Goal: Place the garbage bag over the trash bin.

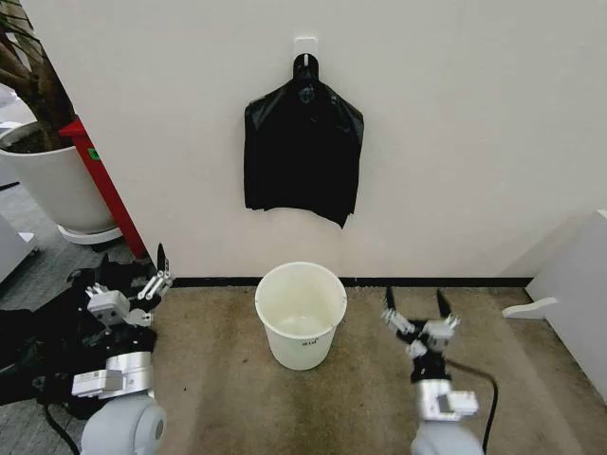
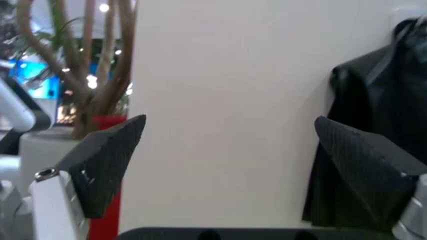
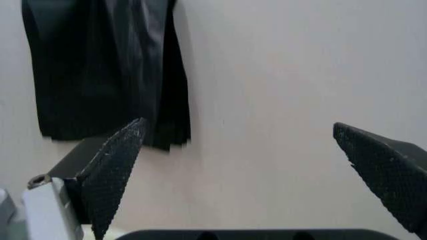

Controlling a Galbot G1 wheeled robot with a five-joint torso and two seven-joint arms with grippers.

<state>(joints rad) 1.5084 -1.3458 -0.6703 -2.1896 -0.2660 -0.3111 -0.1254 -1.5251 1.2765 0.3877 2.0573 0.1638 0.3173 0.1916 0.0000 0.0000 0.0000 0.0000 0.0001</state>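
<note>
At the far left of the head view a white plant pot stands on the floor beside a red post, with a matte black heap spread on the ground below them. The left gripper is raised just above that heap, pointing toward the wall; in the left wrist view its fingers are spread wide with nothing between them.

In the middle, the garbage bag hangs flat from a small white hook on the wall, glossy and creased, its lower edge well above the floor. Directly below it, near the dark baseboard, the trash bin sits upright on the brown carpet, open and hollow, apart from both grippers.

To the right of the bin, the right gripper is held low and aims at the wall; the right wrist view shows its fingers wide apart and holding nothing.
</note>
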